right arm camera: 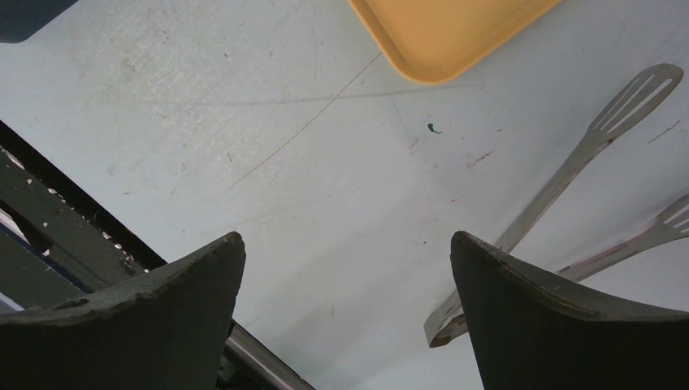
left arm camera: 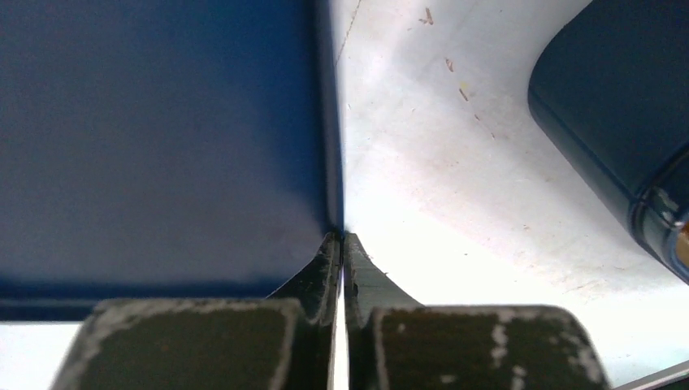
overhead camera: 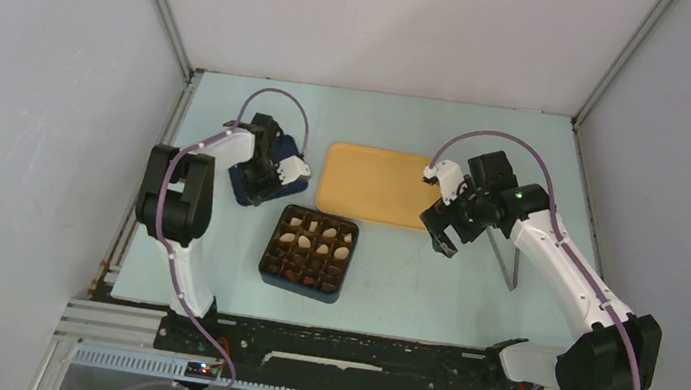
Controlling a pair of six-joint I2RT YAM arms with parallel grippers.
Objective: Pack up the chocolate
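The chocolate (overhead camera: 305, 242), cream-white and dark brown pieces, sits in the brown gridded insert of the dark blue box (overhead camera: 271, 268) at mid-table. My left gripper (overhead camera: 268, 177) is at the dark blue lid (overhead camera: 244, 188), left of the yellow tray. In the left wrist view the fingertips (left arm camera: 329, 260) are pressed together on the lid's (left arm camera: 162, 138) thin side edge. The box's corner (left arm camera: 617, 97) shows at the right of that view. My right gripper (overhead camera: 443, 240) is open and empty, right of the box. In the right wrist view it (right arm camera: 345, 237) hangs over bare table.
An empty yellow tray (overhead camera: 378, 184) lies behind the box, and its corner (right arm camera: 447, 32) shows in the right wrist view. Metal tongs (overhead camera: 512, 262) lie on the table under the right arm and also show in the right wrist view (right arm camera: 569, 171). White walls enclose the table.
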